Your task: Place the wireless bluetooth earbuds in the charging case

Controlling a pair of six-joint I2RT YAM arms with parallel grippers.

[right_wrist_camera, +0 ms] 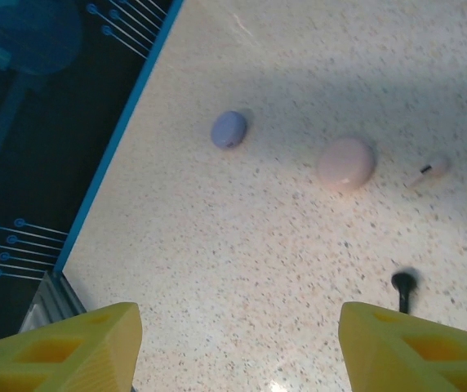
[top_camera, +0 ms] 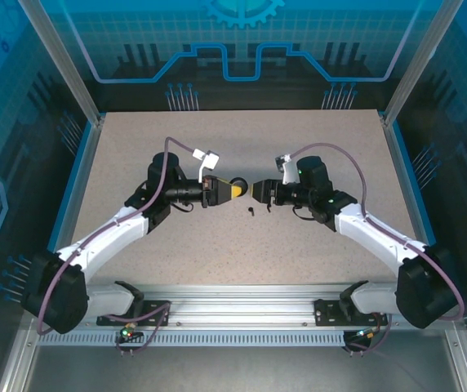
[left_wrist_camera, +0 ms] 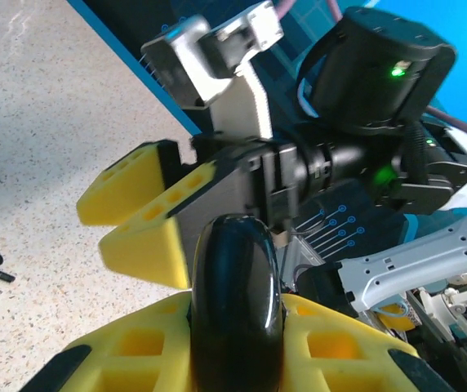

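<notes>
**Left end effector** (left_wrist_camera: pixel 233 347): the two yellow fingers are clamped on a black case (left_wrist_camera: pixel 233 278), one finger against each broad side. The case stands on edge between them, glossy, with its narrow rim towards the wrist camera. In the top view this end effector sits at the centre of the tabletop (top_camera: pixel 135 147) and points right.

**Right end effector** (right_wrist_camera: pixel 237 327): the fingers are wide apart, one at the lower left and one at the lower right of its wrist view, with bare tabletop between them. In the top view it points left, tip to tip with the left end effector and close to it. The two do not touch. In the left wrist view its yellow fingers show left of centre, above the black case, with a gap between them.

**Earbuds and cases:**
- A black earbud (right_wrist_camera: pixel 402 286) lies on the tabletop at the lower right of the right wrist view, just above the right-hand finger and apart from it. In the top view it lies just below the two sets of fingertips.
- A pale pink earbud (right_wrist_camera: pixel 428 170) lies at the right of the right wrist view, just beside a pink case (right_wrist_camera: pixel 346 163) and not touching it.
- A lilac case (right_wrist_camera: pixel 229 129) lies to the left of the pink case, apart from it and nearer the blue edge of the tabletop.
- A pale piece at the right edge of that view is cut off and cannot be identified.
</notes>
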